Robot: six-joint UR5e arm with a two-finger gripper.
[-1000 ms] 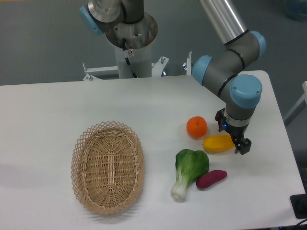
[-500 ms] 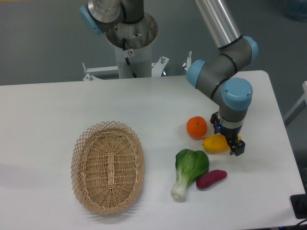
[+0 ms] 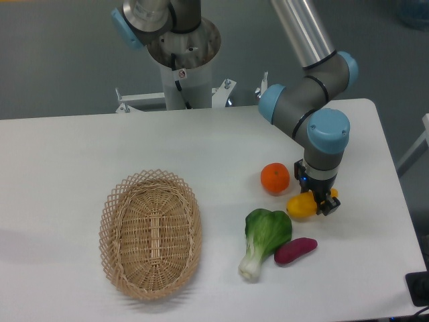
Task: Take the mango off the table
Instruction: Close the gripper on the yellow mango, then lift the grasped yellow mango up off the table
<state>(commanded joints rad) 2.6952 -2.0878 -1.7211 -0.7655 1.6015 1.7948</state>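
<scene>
Nearest to us on the white table (image 3: 80, 144) we find the purple-red sweet potato (image 3: 295, 250), lying at the right, with the green bok choy (image 3: 264, 239) just to its left, the leaves touching or nearly touching the potato's left end and the pale stem pointing toward the near edge. Well apart, on the left half of the table, we see the oval wicker basket (image 3: 151, 232), long axis running near to far. Just beyond the bok choy we locate the mango (image 3: 300, 206), on the right half of the table, its yellow body showing to the left of the gripper (image 3: 316, 200) and a small orange-yellow tip showing to the right of it. The gripper comes down from above and its dark fingers sit across the mango, one on either side; the jaws appear clamped on the fruit, and we cannot tell whether the mango rests on the table or is raised off it. Just left of and beyond the mango we see the orange (image 3: 275, 178), near but apart from it. Farthest back stands the arm's base column (image 3: 179, 60).
</scene>
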